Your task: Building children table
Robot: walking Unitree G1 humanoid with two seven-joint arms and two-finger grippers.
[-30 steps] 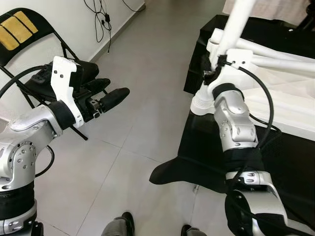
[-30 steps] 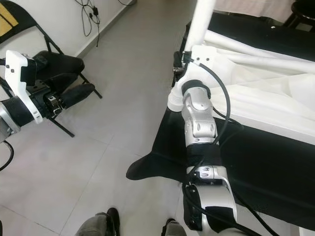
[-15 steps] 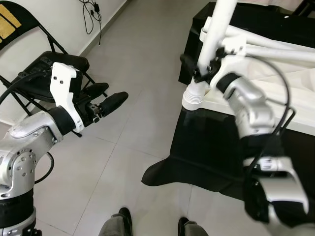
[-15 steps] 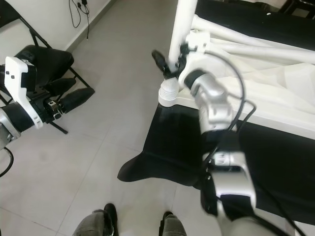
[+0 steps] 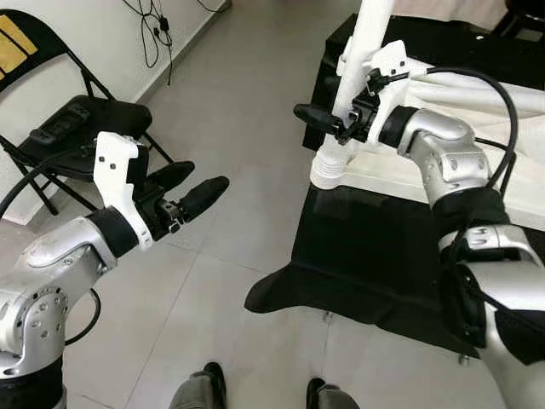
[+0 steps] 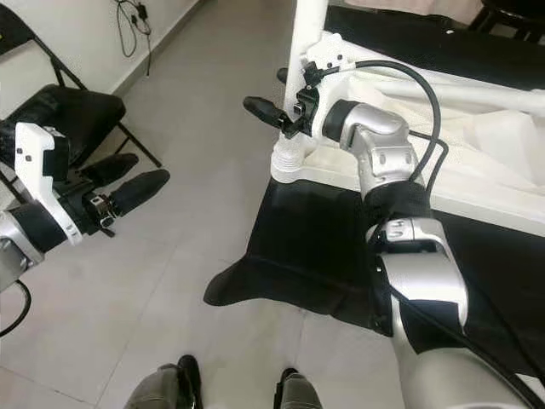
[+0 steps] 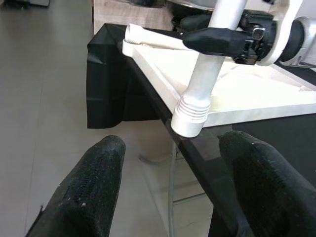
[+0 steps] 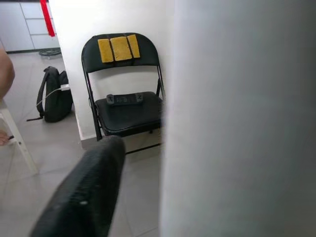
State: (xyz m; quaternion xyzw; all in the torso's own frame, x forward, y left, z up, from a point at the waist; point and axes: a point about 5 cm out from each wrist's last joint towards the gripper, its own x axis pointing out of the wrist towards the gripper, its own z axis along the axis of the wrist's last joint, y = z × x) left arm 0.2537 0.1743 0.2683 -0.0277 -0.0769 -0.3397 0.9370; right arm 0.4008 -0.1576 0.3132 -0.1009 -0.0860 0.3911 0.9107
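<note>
A white children's table (image 5: 511,183) lies upside down on a surface draped in black cloth (image 5: 375,247). One white table leg (image 5: 370,25) stands upright at its near corner, ending in a ribbed collar (image 5: 334,166). My right gripper (image 6: 264,89) reaches in from the right and is open around this leg, one black finger (image 5: 311,115) on its near side and the other behind it. In the right wrist view the leg (image 8: 237,123) runs close along one finger (image 8: 84,197). My left gripper (image 5: 204,175) hangs open over the floor to the left, pointing at the leg (image 7: 205,79).
A black folding chair (image 5: 85,119) with yellow pads stands by the left wall, a black device (image 5: 55,128) on its seat. Cables (image 5: 157,34) trail along the wall. The cloth's corner (image 5: 281,298) spills onto the tiled floor. A person's shoes (image 5: 204,379) are at my feet. A backpack (image 8: 52,101) leans beside the chair.
My right arm has swung from under the leg out to the right, turning its wrist, with the fingers still around the leg. The left gripper stays open in place.
</note>
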